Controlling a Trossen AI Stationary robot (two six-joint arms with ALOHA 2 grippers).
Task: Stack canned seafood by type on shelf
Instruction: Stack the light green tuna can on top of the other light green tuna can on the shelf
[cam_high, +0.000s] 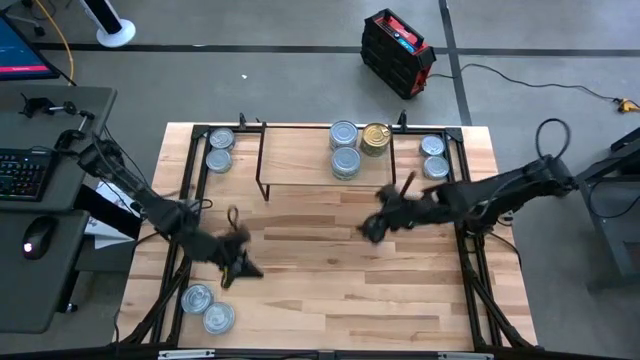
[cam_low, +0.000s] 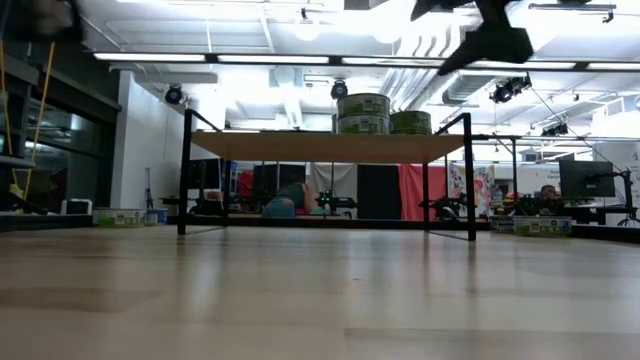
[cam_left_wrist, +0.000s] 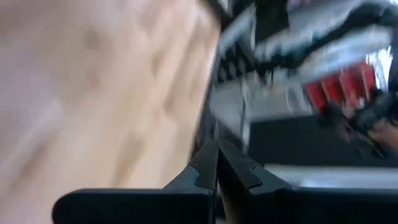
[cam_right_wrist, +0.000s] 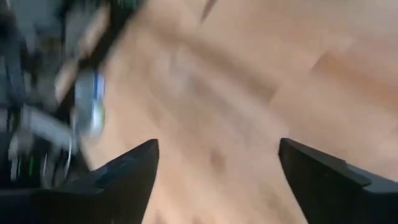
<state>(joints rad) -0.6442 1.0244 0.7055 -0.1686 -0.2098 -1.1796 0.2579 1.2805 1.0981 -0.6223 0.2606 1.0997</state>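
Both arms empty-handed over the table, shelf partly stocked

The right gripper (cam_high: 372, 226) hovers over mid-table just in front of the shelf (cam_high: 300, 155), its fingers (cam_right_wrist: 127, 171) spread wide on nothing; the left gripper (cam_high: 238, 262) hangs toward the table's front-left, its fingers (cam_left_wrist: 208, 167) pressed together and empty. On the shelf's right end stand silver tins (cam_high: 345, 148), at least one stacked on another in the low view, with the gold tin (cam_high: 376, 138) just beside them. I judge the job well short of done: two tins (cam_high: 220, 150) wait at the back-left corner, two more (cam_high: 433, 156) at the back-right, and a pair (cam_high: 207, 307) at the front-left. The table (cam_high: 320, 290) is pale planked wood in a black frame; beyond it, a grey floor, a desk with a keyboard (cam_high: 25, 172) and a red-black case (cam_high: 397, 52)
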